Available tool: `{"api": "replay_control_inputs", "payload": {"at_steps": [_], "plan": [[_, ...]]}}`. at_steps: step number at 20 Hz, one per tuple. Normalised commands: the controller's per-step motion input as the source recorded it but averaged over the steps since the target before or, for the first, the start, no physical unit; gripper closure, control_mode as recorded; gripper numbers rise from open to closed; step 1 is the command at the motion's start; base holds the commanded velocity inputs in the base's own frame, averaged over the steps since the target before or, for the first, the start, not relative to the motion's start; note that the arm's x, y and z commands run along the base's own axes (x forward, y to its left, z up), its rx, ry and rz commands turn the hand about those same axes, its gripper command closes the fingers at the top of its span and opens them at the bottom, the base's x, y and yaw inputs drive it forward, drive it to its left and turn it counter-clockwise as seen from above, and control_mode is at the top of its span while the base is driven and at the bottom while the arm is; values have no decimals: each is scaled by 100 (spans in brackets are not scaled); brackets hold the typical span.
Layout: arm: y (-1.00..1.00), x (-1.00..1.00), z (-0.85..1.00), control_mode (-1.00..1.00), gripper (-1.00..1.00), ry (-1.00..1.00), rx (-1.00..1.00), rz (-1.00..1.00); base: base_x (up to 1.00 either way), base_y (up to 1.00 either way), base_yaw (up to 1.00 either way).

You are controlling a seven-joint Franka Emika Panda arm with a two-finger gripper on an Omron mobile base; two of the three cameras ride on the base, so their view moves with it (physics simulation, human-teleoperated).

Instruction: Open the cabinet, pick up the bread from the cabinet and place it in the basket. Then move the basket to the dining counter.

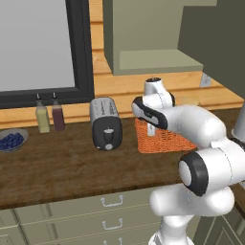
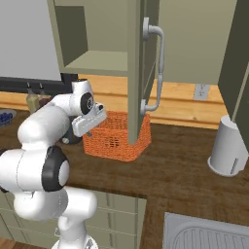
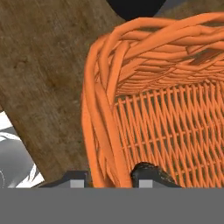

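The orange woven basket (image 1: 160,139) (image 2: 116,136) (image 3: 166,113) stands on the wooden worktop below the olive-grey cabinet (image 1: 153,60). The cabinet's door (image 2: 138,73) is swung open, and its bare shelf (image 2: 97,61) shows. My gripper (image 3: 109,175) straddles the basket's near-left rim, one fingertip (image 3: 148,173) inside the wall and the other outside, both pressed against the weave. In the base views the hand (image 2: 90,119) hangs low over that corner. The bread is hidden. The dining counter is out of view.
A black-and-silver toaster (image 1: 106,123) stands just left of the basket. Two bottles (image 1: 50,116) and a bowl of blueberries (image 1: 10,139) lie further left. A white canister (image 2: 228,153) and a sink (image 2: 209,233) are to the right. The open door hangs over the basket.
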Motion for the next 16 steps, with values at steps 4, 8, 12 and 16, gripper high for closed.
{"api": "replay_control_inputs", "payload": {"at_steps": [4,8,12,16], "plan": [[0,-65,59,-100,100,-30,0,0,0,0,0],[0,-71,55,-100,100,-30,0,0,0,0,0],[1,-68,57,-100,100,-26,0,0,0,0,0],[7,-53,76,-100,100,-8,0,0,0,0,0]]}}
